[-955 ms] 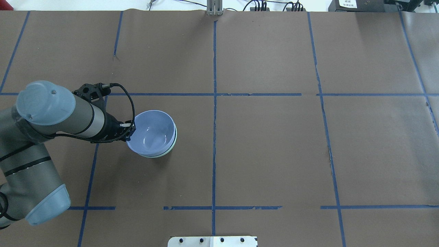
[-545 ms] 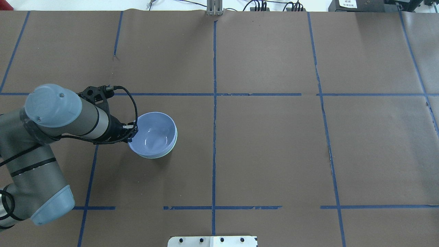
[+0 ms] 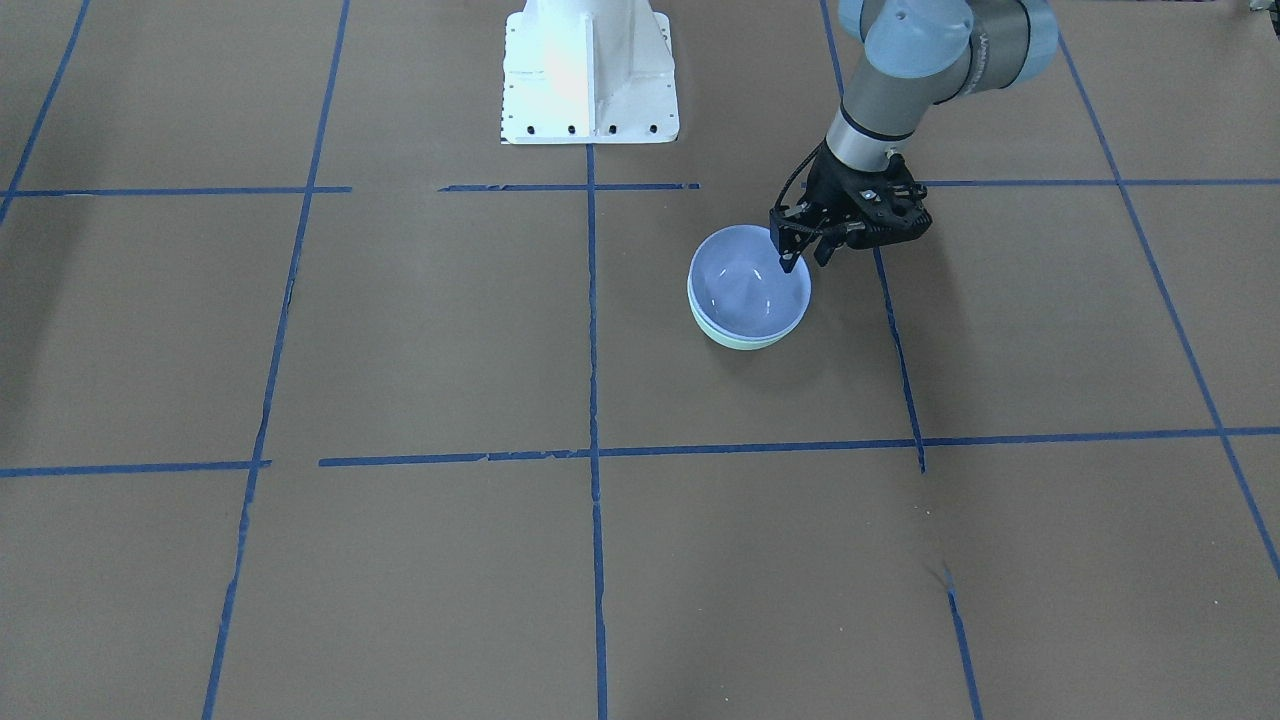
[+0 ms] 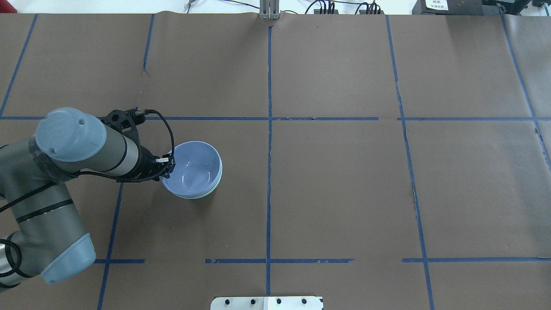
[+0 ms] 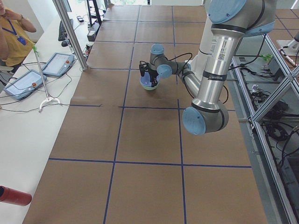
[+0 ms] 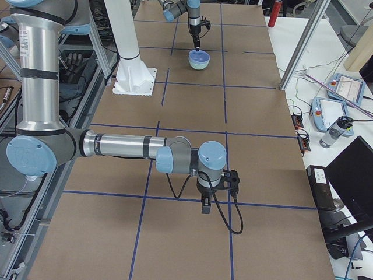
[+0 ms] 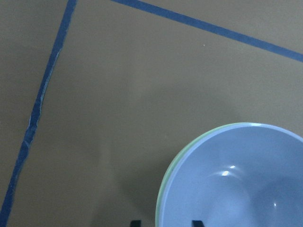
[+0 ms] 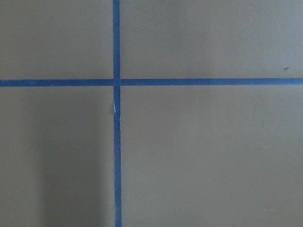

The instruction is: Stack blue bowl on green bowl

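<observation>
The blue bowl point(image 4: 193, 168) sits nested inside the green bowl point(image 4: 211, 191) on the brown table, left of centre. Only a thin mint rim of the green bowl point(image 3: 745, 343) shows under the blue bowl point(image 3: 750, 290). My left gripper point(image 4: 168, 165) stands at the near-left rim of the stack, with one finger inside the blue bowl and one outside. In the left wrist view the fingertips point(image 7: 135, 222) stand apart from the rim of the blue bowl point(image 7: 236, 179), so the gripper is open. My right gripper point(image 6: 205, 209) hangs over bare table far from the bowls; I cannot tell its state.
Blue tape lines point(image 4: 269, 129) divide the brown paper table. The white robot base point(image 3: 590, 70) stands at the table's edge behind the bowls. An operator point(image 5: 11, 32) and tablets point(image 5: 56, 63) are on a side bench.
The blue bowl has come down from a slightly raised position into the green bowl. My left arm has shifted a little towards the bowls, and the fingers now stand off the rim.
</observation>
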You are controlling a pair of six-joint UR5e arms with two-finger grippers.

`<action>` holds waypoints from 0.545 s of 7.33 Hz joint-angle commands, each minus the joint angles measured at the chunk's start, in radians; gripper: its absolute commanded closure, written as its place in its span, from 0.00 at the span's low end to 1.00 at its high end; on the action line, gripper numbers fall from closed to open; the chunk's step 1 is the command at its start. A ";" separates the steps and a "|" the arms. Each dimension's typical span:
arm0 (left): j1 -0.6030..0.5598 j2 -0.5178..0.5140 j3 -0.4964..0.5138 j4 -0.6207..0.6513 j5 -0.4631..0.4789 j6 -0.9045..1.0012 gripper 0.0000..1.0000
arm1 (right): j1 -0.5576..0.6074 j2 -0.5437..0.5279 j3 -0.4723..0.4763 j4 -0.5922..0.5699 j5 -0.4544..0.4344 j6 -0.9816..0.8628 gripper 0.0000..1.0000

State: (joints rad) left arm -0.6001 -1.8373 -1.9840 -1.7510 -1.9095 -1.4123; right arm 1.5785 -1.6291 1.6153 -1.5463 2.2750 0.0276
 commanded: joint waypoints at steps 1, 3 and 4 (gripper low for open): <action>-0.131 0.067 -0.026 0.008 -0.134 0.248 0.00 | 0.000 0.000 0.000 0.000 0.000 0.000 0.00; -0.336 0.194 -0.027 0.010 -0.212 0.674 0.00 | 0.000 0.000 0.000 0.000 0.000 0.000 0.00; -0.428 0.264 -0.024 0.011 -0.244 0.895 0.00 | 0.000 0.000 0.000 -0.001 0.000 0.000 0.00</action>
State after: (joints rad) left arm -0.9098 -1.6588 -2.0093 -1.7413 -2.1137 -0.7899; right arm 1.5785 -1.6291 1.6152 -1.5466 2.2749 0.0276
